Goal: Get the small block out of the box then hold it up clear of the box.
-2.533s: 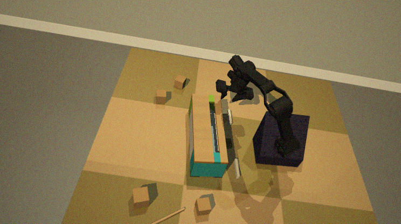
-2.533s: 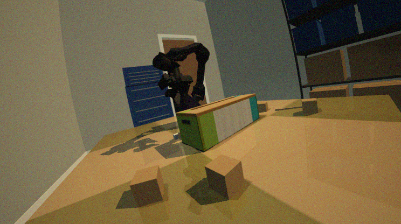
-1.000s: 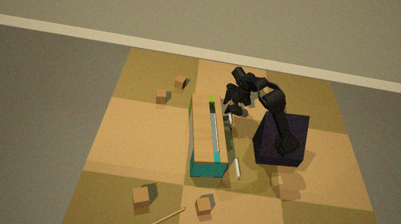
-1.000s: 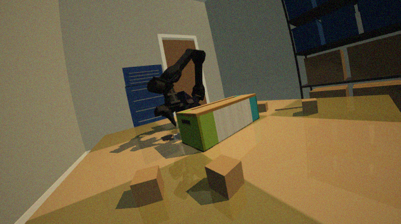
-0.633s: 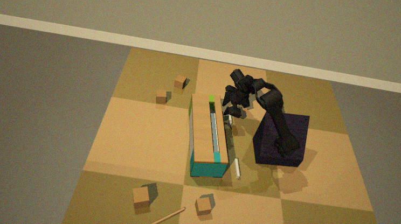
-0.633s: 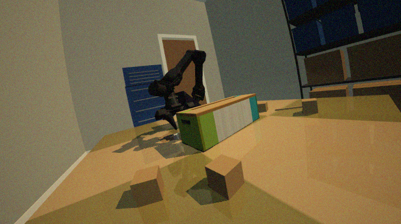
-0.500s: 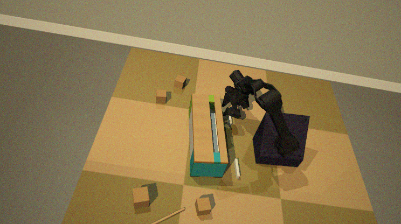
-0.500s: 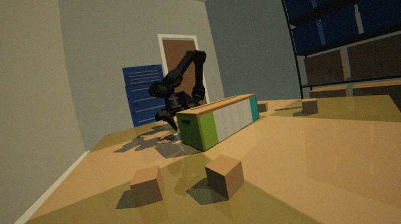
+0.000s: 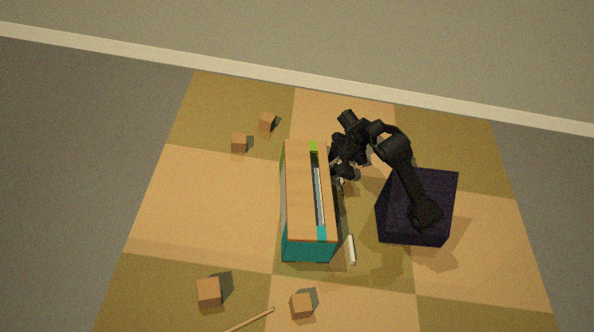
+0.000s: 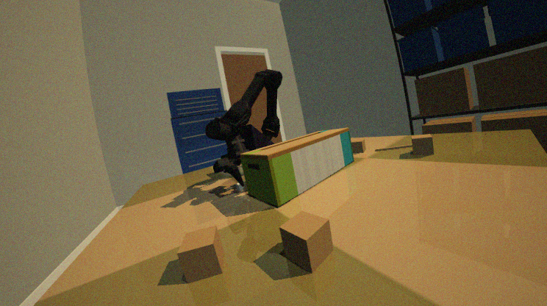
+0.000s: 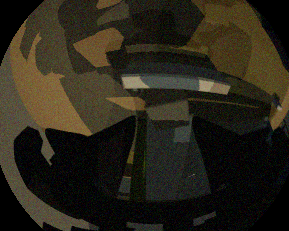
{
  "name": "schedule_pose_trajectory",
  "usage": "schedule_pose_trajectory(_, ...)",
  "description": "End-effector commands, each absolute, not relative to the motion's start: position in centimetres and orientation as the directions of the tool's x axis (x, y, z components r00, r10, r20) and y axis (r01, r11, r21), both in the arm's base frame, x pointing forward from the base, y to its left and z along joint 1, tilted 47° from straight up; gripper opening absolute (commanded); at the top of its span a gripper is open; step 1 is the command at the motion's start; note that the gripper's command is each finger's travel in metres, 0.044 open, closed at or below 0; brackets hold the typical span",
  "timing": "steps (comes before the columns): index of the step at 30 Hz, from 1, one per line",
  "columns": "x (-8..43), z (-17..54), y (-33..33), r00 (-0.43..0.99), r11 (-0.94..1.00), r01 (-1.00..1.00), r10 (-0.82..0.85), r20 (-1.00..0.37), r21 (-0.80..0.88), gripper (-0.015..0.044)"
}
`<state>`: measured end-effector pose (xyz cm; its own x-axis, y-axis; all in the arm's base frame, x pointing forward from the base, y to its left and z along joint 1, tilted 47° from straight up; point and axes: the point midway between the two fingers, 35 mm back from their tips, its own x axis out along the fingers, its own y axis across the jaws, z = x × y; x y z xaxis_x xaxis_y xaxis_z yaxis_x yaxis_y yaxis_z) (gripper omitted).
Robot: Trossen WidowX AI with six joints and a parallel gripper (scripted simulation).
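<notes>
The box point(image 9: 300, 191) point(image 10: 318, 160) stands upright, with a wooden top, one green end and one teal end. My gripper point(image 9: 334, 168) point(image 10: 242, 185) point(image 11: 165, 120) is open and low at the box's clear front, near the green end, its fingertips close to the table. In the wrist view a small block point(image 11: 167, 110), dim and greyish, shows between and just beyond the fingertips; it seems to be out on the table at the box's front. Contact with the fingers cannot be told. The top and exterior views hide it behind the gripper or the box.
A white bar point(image 9: 351, 250) lies in front of the box near the teal end; another white bar point(image 11: 160, 82) lies just past the fingertips. Loose wooden cubes point(image 9: 208, 292) point(image 9: 301, 304) point(image 9: 239, 142) point(image 10: 306, 241) and a thin stick point(image 9: 249, 320) lie around. The arm's dark pedestal point(image 9: 438, 187) stands right.
</notes>
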<state>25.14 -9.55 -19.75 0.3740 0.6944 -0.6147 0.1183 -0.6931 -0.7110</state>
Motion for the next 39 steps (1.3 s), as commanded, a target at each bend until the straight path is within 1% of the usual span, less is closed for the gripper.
schedule_pose_trajectory(1,25.0,-20.1,-9.0,0.375,-0.689,0.113,0.697,-0.611,-0.716,0.0285)
schedule_pose_trajectory(8,25.0,-20.6,-8.3,0.375,-0.688,0.114,0.698,-0.610,-0.717,0.0285)
schedule_pose_trajectory(14,25.0,-20.6,-8.3,0.375,-0.688,0.114,0.698,-0.610,-0.717,0.0128)
schedule_pose_trajectory(19,25.0,-20.6,-8.3,0.375,-0.688,0.114,0.698,-0.610,-0.717,0.0094)
schedule_pose_trajectory(22,25.1,-20.1,-9.0,0.375,-0.689,0.114,0.697,-0.611,-0.716,0.0015)
schedule_pose_trajectory(23,25.1,-19.7,-9.5,0.375,-0.690,0.114,0.696,-0.612,-0.715,0.0000)
schedule_pose_trajectory(30,25.2,-16.7,-12.7,0.373,-0.692,0.117,0.696,-0.614,-0.713,0.0000)
schedule_pose_trajectory(34,25.2,-16.3,-13.0,0.373,-0.692,0.114,0.695,-0.615,-0.713,0.0000)
schedule_pose_trajectory(39,25.1,-14.7,-13.5,0.374,-0.700,0.039,0.673,-0.639,-0.714,0.0000)
